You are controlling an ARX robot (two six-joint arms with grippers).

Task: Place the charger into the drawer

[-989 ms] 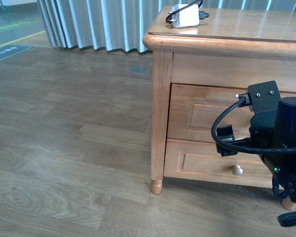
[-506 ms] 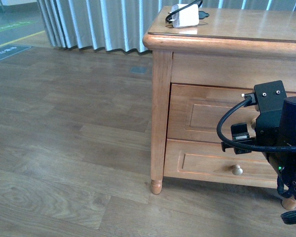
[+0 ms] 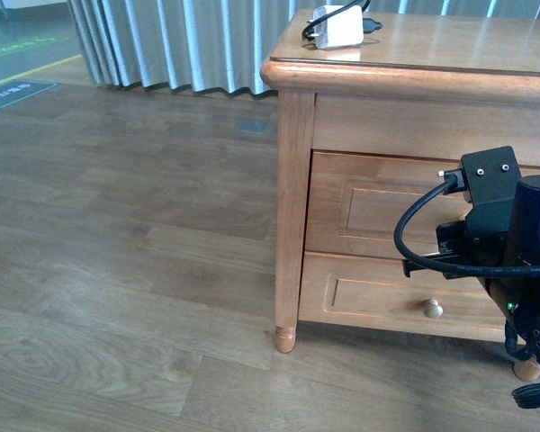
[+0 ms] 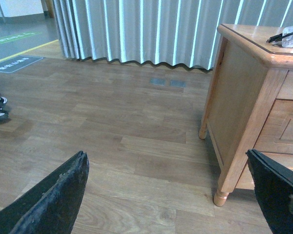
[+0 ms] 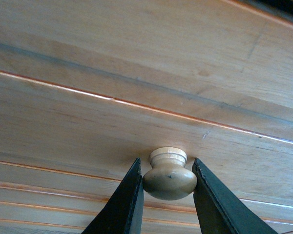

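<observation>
The white charger [image 3: 337, 27] with its black cable lies on the cabinet top [image 3: 432, 54] at the back left corner; the left wrist view shows the charger [image 4: 289, 36] at its far edge. The drawer [image 3: 369, 207] is the upper, taller one, and its front looks flush with the cabinet. My right gripper [image 5: 167, 181] is shut on the drawer knob [image 5: 169, 178], both black fingers pressing its sides. In the front view the right arm [image 3: 513, 261] covers that knob. My left gripper [image 4: 171, 195] hangs open over the floor, left of the cabinet.
The shallower bottom drawer [image 3: 378, 297] has its own round knob [image 3: 432, 310] just below my right arm. A cabinet leg [image 3: 288, 234] stands at the front left corner. Grey curtains [image 3: 180, 45] hang behind; wood floor [image 3: 117, 270] spreads to the left.
My right arm moved right and in toward the top drawer front, and its fingers now sit closed around the knob. The charger and cabinet stayed put.
</observation>
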